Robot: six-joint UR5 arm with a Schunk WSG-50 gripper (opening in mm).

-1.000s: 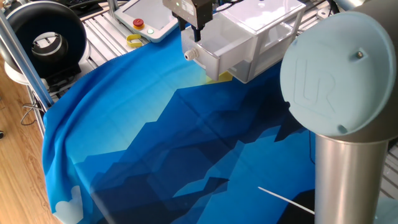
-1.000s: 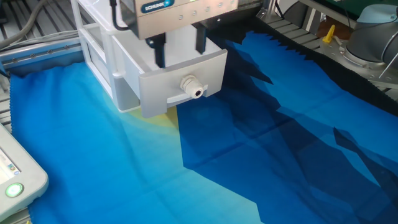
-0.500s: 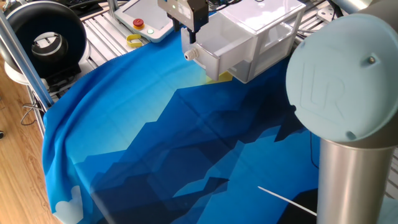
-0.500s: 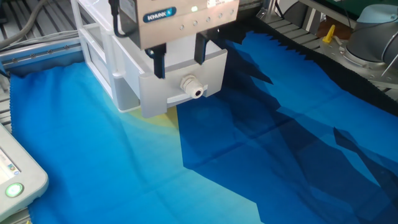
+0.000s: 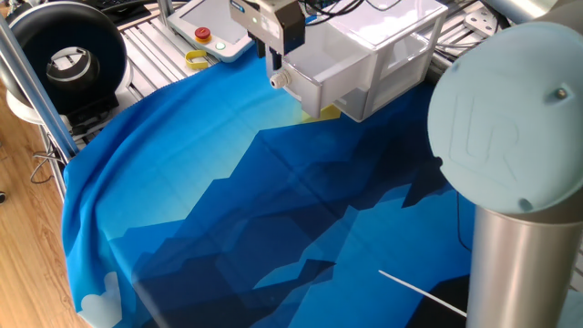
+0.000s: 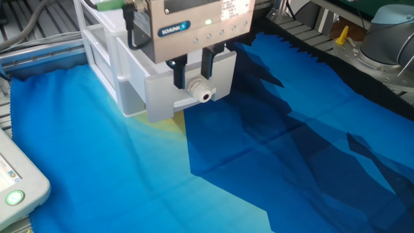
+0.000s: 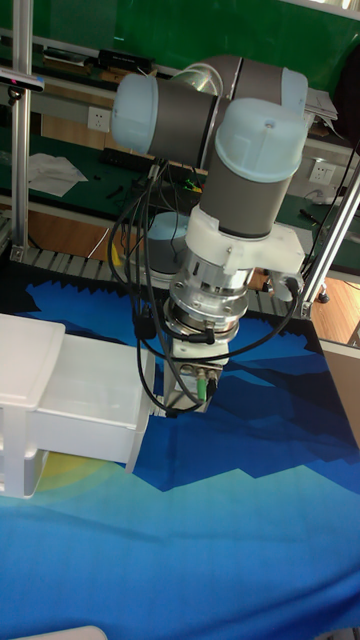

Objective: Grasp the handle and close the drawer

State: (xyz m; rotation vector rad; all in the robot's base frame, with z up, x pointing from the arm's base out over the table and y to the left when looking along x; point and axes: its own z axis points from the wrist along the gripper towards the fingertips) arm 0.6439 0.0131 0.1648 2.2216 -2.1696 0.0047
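The drawer is a translucent white box pulled partway out of a white cabinet; it also shows in one fixed view and the tall view. Its handle is a small white knob on the drawer front, seen too in one fixed view. My gripper hangs just above the handle. It is open, with the tips of both dark fingers slightly above the knob. In the tall view my gripper sits at the drawer's front edge and hides the handle.
A blue cloth covers the table. A teach pendant and a yellow piece lie to the left of the drawer, beside a black ring. The arm's large grey joint fills the right foreground.
My gripper has moved a little sideways and dropped toward the handle. The fingers stand closer together than before. The drawer has not moved.
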